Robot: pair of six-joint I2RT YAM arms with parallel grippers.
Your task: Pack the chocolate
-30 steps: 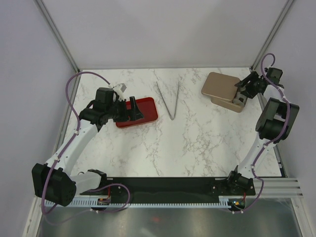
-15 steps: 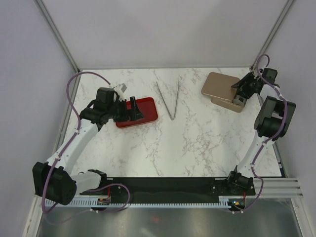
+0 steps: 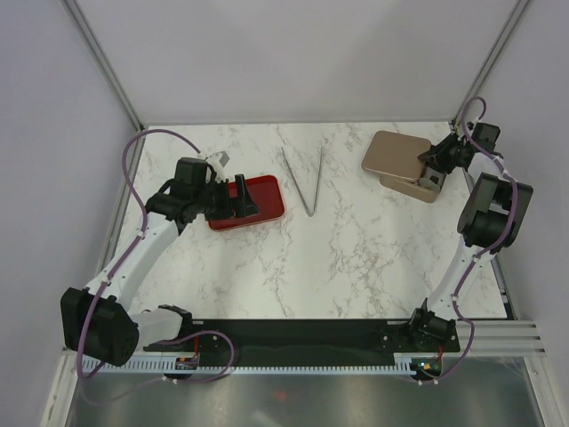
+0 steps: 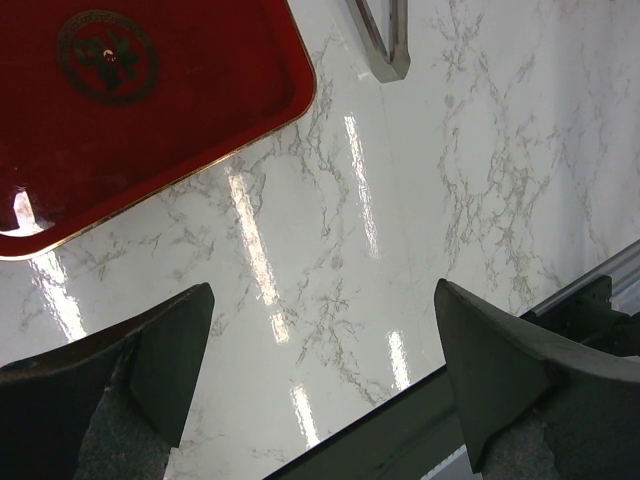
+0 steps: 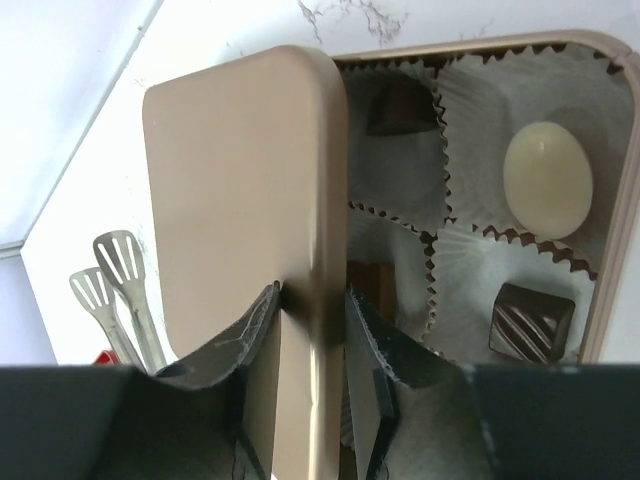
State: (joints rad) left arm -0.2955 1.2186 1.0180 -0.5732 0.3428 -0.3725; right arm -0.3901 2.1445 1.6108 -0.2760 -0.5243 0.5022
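The right hand (image 5: 312,306) clamps the lid (image 5: 240,180) by its edge, half over the box (image 5: 612,200) of chocolate (image 5: 547,178); the left hand (image 4: 320,365) gapes above the desk (image 4: 480,150) just off the red tray (image 4: 200,110) corner.

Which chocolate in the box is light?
The egg-shaped cream-white piece, in the upper-right cup of the box, right wrist view. The striped square below it and the half-hidden piece by the lid are dark brown.
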